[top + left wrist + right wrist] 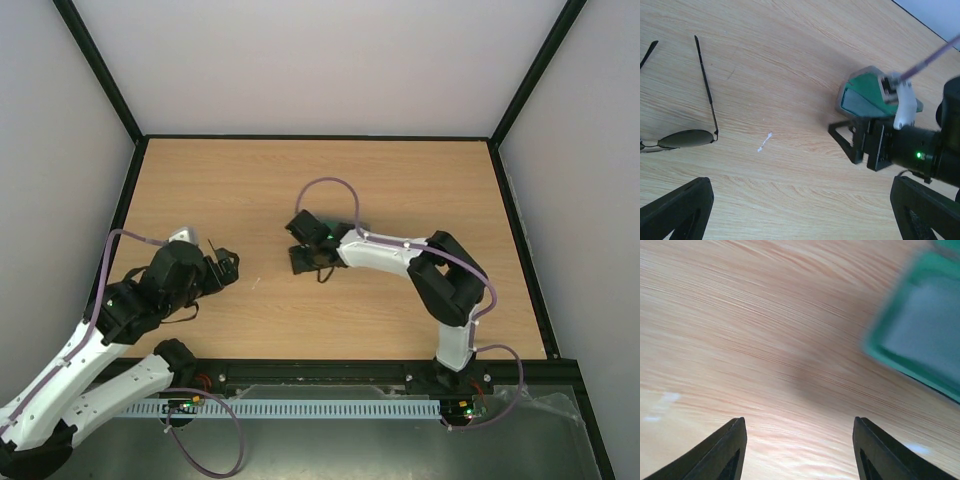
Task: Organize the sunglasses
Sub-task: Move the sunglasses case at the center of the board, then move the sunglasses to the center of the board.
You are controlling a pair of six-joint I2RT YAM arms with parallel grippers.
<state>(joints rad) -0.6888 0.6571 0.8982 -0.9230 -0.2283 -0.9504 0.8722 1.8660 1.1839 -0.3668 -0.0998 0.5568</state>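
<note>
The black sunglasses (687,138) lie on the wooden table with their thin arms unfolded, at the left of the left wrist view. One dark lens shows fully and the other is cut off by the frame edge. My left gripper (800,217) is open and empty, just to the right of the sunglasses. In the top view it (230,265) covers most of them. The green case (865,95) with a blue-grey inside stands open in mid-table. My right gripper (310,265) is open and empty just in front of the case. It hovers low over bare wood (800,450), with the case (920,335) blurred at upper right.
A small white speck (765,141) lies on the wood between the sunglasses and the case. A blue-grey surface shows inside the case. The table (400,180) is walled by a black frame and pale panels. The right arm's purple cable (335,185) loops above the case.
</note>
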